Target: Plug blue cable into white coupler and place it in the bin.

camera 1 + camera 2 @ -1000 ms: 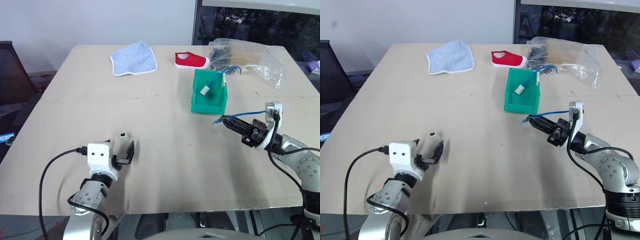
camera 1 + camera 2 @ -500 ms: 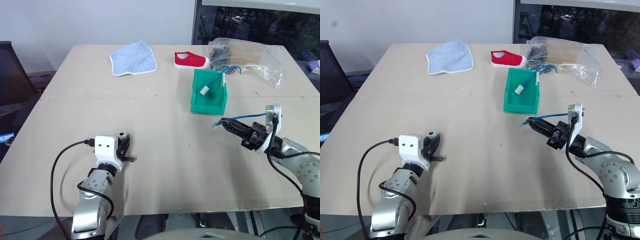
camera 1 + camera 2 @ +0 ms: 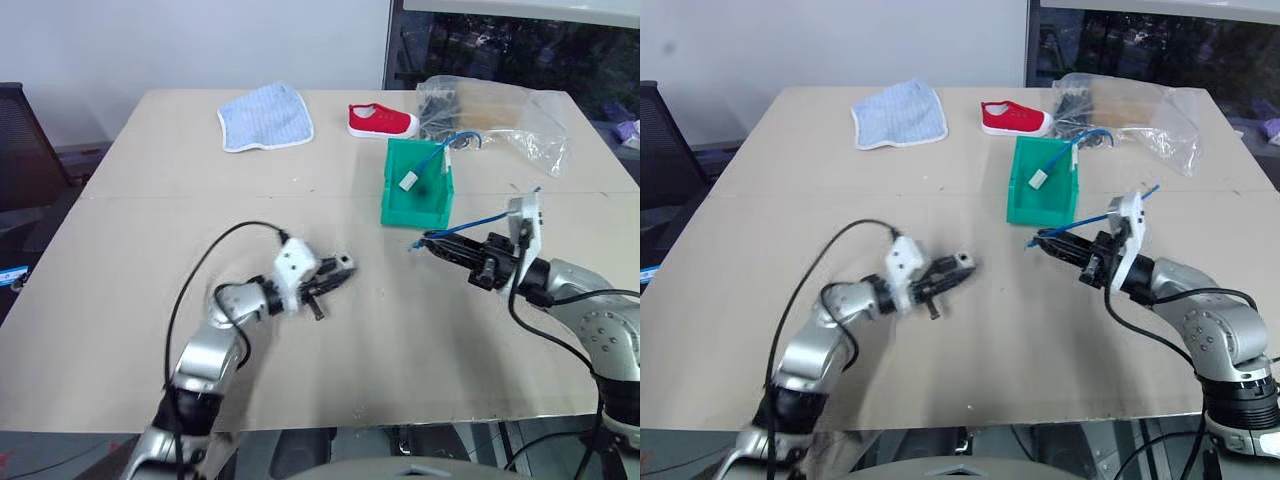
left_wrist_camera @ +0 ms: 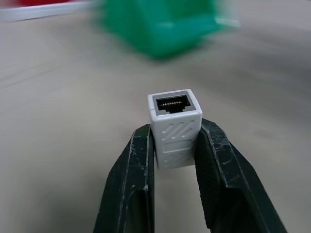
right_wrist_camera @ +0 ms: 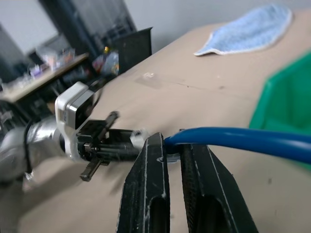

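Over mid-table, left gripper (image 4: 175, 145) clamps the coupler (image 4: 175, 125), right gripper (image 5: 174, 160) pinches the cable (image 5: 243, 141); its plug looks barely protruding, so misalignment could jam short of the bin (image 3: 418, 205).

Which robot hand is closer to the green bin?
The right. The right gripper, holding the blue cable, sits just in front of the green bin. The left gripper, holding the white coupler, is farther away toward the robot's left.

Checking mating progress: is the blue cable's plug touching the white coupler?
Apart: the left eye view shows bare table between blue cable and white coupler.
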{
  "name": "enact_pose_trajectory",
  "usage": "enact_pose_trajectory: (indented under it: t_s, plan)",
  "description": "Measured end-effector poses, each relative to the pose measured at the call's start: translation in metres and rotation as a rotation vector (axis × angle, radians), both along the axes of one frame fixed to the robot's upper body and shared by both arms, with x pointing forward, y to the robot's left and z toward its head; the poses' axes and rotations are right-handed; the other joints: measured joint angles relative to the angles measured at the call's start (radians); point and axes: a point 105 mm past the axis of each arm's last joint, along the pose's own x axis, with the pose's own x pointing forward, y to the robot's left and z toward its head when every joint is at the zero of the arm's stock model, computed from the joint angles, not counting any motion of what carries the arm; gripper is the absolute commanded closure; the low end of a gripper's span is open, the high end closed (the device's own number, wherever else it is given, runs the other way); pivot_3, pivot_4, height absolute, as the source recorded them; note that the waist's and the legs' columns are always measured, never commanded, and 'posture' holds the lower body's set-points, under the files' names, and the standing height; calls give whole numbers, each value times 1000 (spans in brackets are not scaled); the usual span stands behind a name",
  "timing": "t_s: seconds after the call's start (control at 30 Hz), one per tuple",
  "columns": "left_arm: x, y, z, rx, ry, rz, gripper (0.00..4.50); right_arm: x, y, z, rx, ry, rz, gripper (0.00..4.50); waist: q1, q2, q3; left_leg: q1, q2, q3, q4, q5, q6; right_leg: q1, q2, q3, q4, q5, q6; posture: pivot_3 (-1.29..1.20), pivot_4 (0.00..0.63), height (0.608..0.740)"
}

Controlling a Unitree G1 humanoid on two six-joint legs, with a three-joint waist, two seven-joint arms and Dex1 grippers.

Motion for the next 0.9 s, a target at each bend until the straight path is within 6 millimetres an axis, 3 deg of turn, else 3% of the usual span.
enact_pose_trajectory:
  t_s: [0.13, 0.3, 0.43, 0.9]
  plan:
    - [11, -18, -9, 80, 64, -260, 3921, -4, 11, -9, -144, -104, 96, 4500, 3, 0, 0, -2, 0, 2, 0, 0, 0, 0, 0, -3, -1, 0, 0, 0, 150, 740]
    - [24, -36, -18, 156, 55, -437, 3921, 1, 13, -25, -320, -193, 178, 4500, 2, -1, 0, -3, 0, 4, 1, 0, 0, 0, 0, -2, -3, 0, 0, 0, 150, 740]
    - [28, -40, -18, 187, 15, -495, 3921, 6, 12, -38, -402, -217, 203, 4500, 2, -1, 0, -3, 0, 4, 1, 0, 0, 0, 0, -2, -3, 0, 1, 0, 150, 740]
    - [30, -38, -19, 193, -10, -511, 3921, 7, 26, -39, -374, -252, 255, 4500, 2, -1, 0, -2, 0, -5, 2, 0, 0, 0, 0, -4, 2, 0, 1, 0, 150, 740]
